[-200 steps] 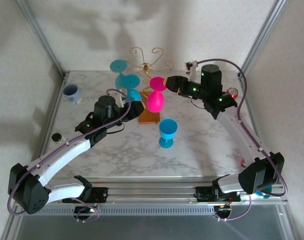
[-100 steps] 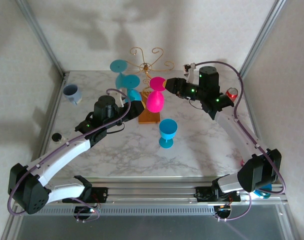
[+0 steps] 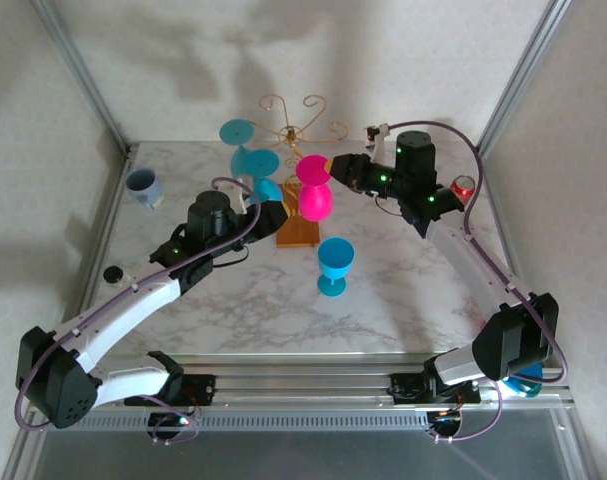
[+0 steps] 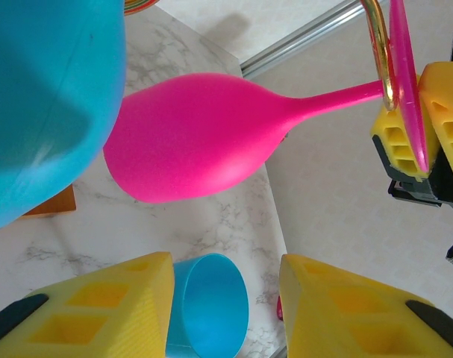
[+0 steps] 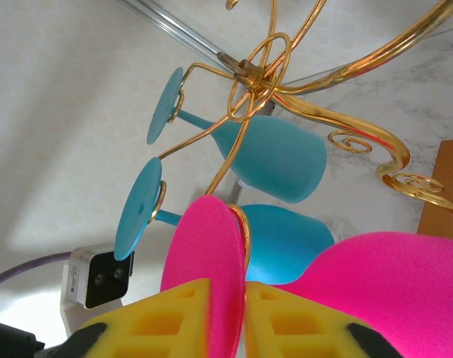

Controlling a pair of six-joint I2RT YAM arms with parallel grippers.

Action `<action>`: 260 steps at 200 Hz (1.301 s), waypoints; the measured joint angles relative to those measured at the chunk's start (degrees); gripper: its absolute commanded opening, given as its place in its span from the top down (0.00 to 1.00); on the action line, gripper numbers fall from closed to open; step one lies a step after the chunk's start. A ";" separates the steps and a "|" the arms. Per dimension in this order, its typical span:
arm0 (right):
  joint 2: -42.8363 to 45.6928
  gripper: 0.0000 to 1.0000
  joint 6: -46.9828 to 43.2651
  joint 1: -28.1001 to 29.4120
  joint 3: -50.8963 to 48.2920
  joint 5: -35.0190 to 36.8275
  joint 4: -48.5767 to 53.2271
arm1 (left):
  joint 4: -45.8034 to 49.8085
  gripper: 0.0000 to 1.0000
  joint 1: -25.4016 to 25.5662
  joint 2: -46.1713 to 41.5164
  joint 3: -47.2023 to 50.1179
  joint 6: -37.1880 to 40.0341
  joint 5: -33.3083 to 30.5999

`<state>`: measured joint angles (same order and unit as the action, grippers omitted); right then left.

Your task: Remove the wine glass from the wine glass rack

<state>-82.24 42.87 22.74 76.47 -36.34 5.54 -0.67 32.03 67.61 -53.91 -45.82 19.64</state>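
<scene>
The pink wine glass [image 3: 314, 200] hangs bowl-down from a curled arm of the gold wire wine glass rack [image 3: 294, 128], which stands on an orange-brown wooden base [image 3: 299, 234]. My right gripper [image 3: 332, 168] reaches in from the right and is closing on the glass's flat pink foot [image 5: 207, 246], its yellow fingers [image 5: 278, 317] on either side next to the gold hook [image 5: 245, 231]. My left gripper [image 3: 274, 216] hovers open beside the rack. In its wrist view the pink bowl [image 4: 189, 145] lies above the open left gripper [image 4: 226, 313], apart from it.
Two blue glasses [image 3: 251, 150] hang on the rack's left arms. A blue glass [image 3: 334, 265] stands upright on the marble table [image 3: 403, 290] in front of the rack. A grey mug [image 3: 143, 187] sits far left, a red can [image 3: 464, 186] far right.
My right gripper is closing its fingers around the pink glass's foot, and the pink bowl has shifted slightly right. The left arm has stayed still.
</scene>
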 measured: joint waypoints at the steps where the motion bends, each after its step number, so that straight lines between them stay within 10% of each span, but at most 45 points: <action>1: 0.00 0.87 0.04 0.00 0.00 0.00 0.00 | 0.00 0.59 0.00 0.00 0.00 0.00 0.00; 43: -0.02 1.00 0.79 0.00 0.00 -1.38 -1.07 | 0.00 0.59 0.00 0.00 0.02 0.00 0.00; 260: -2.84 1.00 6.71 -1.14 0.90 -2.29 -7.72 | -0.50 0.59 0.00 -0.02 0.02 -0.02 0.00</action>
<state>-85.08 49.58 21.61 77.36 -38.63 -2.17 -1.17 32.03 67.59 -53.89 -45.84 19.64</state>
